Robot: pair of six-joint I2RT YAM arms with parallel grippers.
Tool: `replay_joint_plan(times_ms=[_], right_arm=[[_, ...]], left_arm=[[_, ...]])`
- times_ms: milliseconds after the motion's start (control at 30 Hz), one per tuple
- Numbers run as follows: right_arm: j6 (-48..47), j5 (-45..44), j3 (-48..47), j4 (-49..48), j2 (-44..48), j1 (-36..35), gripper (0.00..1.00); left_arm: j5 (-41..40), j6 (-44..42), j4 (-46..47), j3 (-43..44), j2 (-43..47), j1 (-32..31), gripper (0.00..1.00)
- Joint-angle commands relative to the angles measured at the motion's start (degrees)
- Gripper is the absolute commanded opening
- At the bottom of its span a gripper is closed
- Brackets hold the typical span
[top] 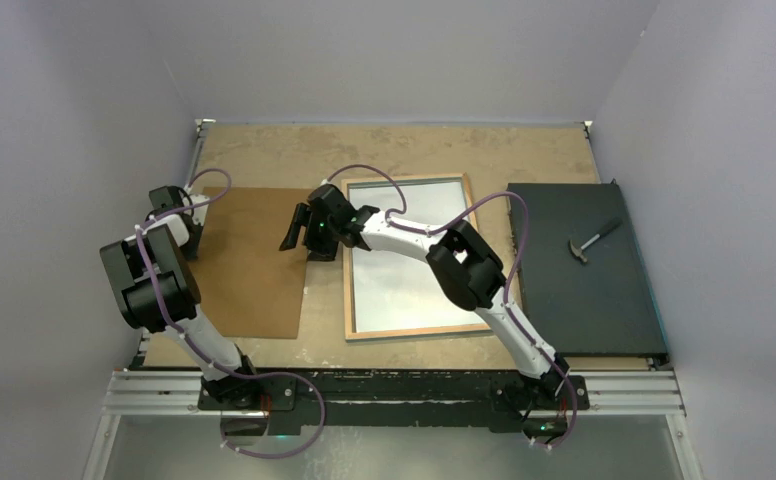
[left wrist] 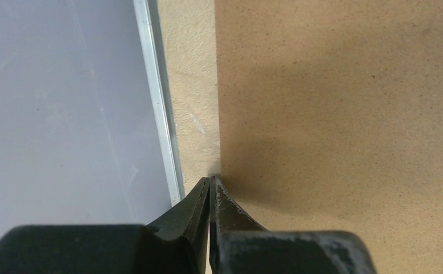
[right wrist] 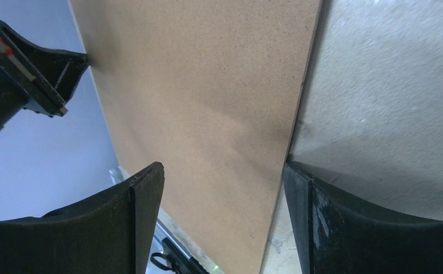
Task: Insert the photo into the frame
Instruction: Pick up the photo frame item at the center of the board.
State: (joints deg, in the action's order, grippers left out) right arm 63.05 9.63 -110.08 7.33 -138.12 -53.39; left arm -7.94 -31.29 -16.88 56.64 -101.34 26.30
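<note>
Pale grey walls (top: 414, 60) close around a worn tan tabletop (top: 404, 150), where my two arms reach out from the near edge.

A plain brown rectangular backing board (top: 254, 265) lies flat on the left part. My left gripper (left wrist: 210, 185) is at this board's left edge, close to the thin metal strip (left wrist: 159, 103) along the side of the table. Its jaws are closed, tip against tip, partway along the edge. I cannot tell if they pinch anything between them.

My right gripper (right wrist: 222, 171) hangs over the opposite, right edge of the same board, with its jaws spread wide and holding nothing. One finger (right wrist: 142, 200) is above the brown surface and the other above the bare tabletop.

The large rectangular frame (top: 349, 300), with its light wood-coloured rim turned up, lies flat just to the right of the board, and my right arm crosses above it. Inside the rim I see only a pale whitish surface — glass or the white back of the photo, I cannot say which.

Further right lies a flat black rectangular mat (top: 604, 300), and a small hammer (top: 594, 240) rests on it.
</note>
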Motion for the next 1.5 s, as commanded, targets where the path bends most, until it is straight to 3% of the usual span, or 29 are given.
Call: replay_joint_plan(times_ms=[0,133,500,767,1033,1267,1333,1467], right_arm=[[1.77,4.68,2.46,-8.01,3.57,0.8,0.78],[3.99,8.39,8.95,-17.77,8.43,1.79,0.77],[8.14,13.33,16.02,-33.95,14.8,1.97,0.72],[10.62,18.39,18.42,-49.46,13.82,1.0,0.68],[7.1,15.92,12.45,-34.44,10.97,-0.31,0.62],[4.19,9.72,15.87,-29.66,15.22,-0.29,0.46],[4.09,8.98,16.12,-28.86,15.78,-0.31,0.37],[3.64,8.09,16.31,-26.31,16.58,0.03,0.09]], left_arm=[[11.47,3.54,-11.34,-3.86,-4.11,-4.56,0.0],[12.08,3.44,-11.27,-4.33,-4.55,-4.86,0.0],[12.62,3.46,-10.95,-4.49,-6.12,-5.53,0.0],[13.13,3.42,-11.66,-4.03,-6.37,-6.04,0.0],[13.82,3.08,-12.36,-3.95,-4.93,-6.07,0.0],[15.07,3.15,-13.83,-3.54,-3.14,-6.09,0.0],[15.66,3.29,-14.31,-3.29,-2.7,-6.08,0.0],[19.73,3.78,-19.12,0.22,-1.37,-5.88,0.0]])
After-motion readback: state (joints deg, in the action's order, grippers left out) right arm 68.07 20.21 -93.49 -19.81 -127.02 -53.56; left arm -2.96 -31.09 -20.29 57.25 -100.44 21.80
